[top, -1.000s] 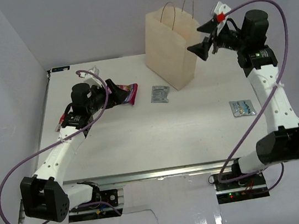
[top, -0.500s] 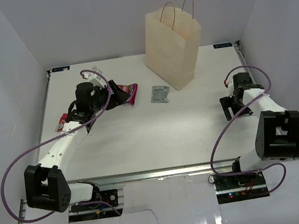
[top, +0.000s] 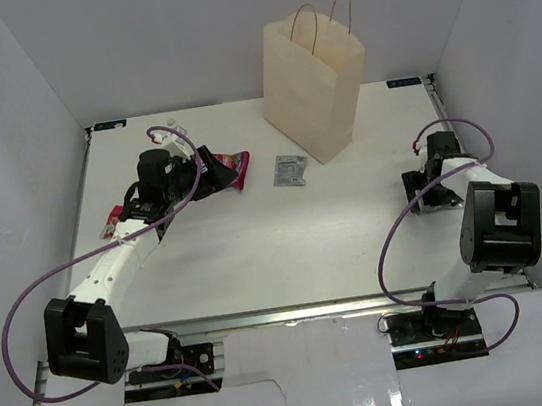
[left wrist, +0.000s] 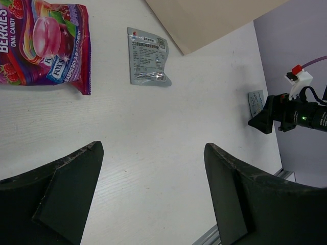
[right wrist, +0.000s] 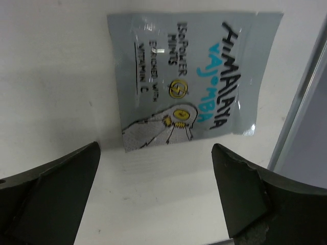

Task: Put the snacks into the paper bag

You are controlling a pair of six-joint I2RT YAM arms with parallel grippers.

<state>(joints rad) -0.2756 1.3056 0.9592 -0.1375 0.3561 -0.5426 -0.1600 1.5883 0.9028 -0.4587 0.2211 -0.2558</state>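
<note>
Bench (top: 287, 241): white, walled on three sides; the items below are carried on it.

Paper bag (top: 314, 81): cream, stood upright at the far centre, mouth open, two thin brown loop handles raised.

Purple-magenta packet (left wrist: 46, 43): laid flat on the left of the bench, well apart from the bag; "BERRIES OVAL CANDY" is read on its face.

Silver-grey sachet (left wrist: 148, 64): laid flat between the purple-magenta packet and the bag's base, touching neither.

Small red packet (top: 112, 223): seen at the left edge, partly hidden beside the left arm.

Blue-grey sachet (right wrist: 194, 76): laid flat near the right edge, printed "HIMALAYA"; hidden by the arm in the top view.

Left end effector (left wrist: 153, 194): released, fingers (left wrist: 56, 194) spread wide, nothing held; held over bare bench just beside the purple-magenta packet.

Right end effector (right wrist: 153, 189): released, fingers (right wrist: 250, 194) spread wide and lowered close to the bench; the blue-grey sachet is found just ahead of the tips, not gripped.
</note>
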